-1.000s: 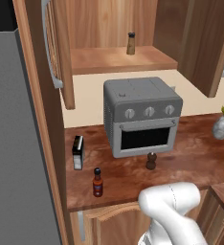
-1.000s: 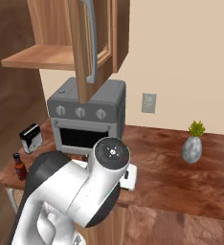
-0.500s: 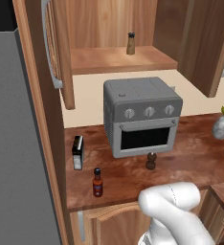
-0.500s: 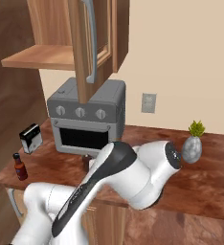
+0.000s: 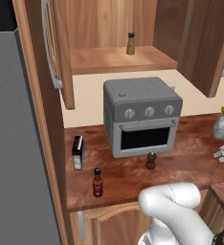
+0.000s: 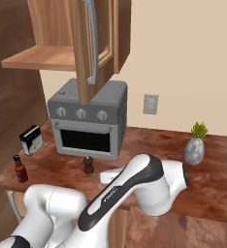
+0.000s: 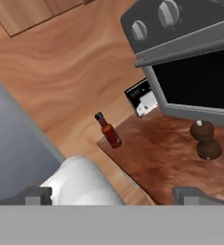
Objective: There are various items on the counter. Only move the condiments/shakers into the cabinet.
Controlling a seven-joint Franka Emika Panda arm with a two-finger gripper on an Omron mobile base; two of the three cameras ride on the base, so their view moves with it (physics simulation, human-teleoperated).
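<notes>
End effector [image 7: 112, 194] was wide apart and empty; you needed to line up squarely with pepper mill [image 5: 151, 161] before reaching in.

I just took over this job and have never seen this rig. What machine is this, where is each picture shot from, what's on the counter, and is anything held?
It is a white robot arm on a driving base in a simulated kitchen. Two pictures come from cameras on the base, behind the arm to its left and right; the third looks along the gripper, whose jaws stand open and hold nothing. On the counter stand a grey toaster oven, a pepper mill in front of it, a red sauce bottle near the front edge, a black-and-white box and a small potted plant. A tan shaker already stands on the shelf of the open cabinet above.
</notes>
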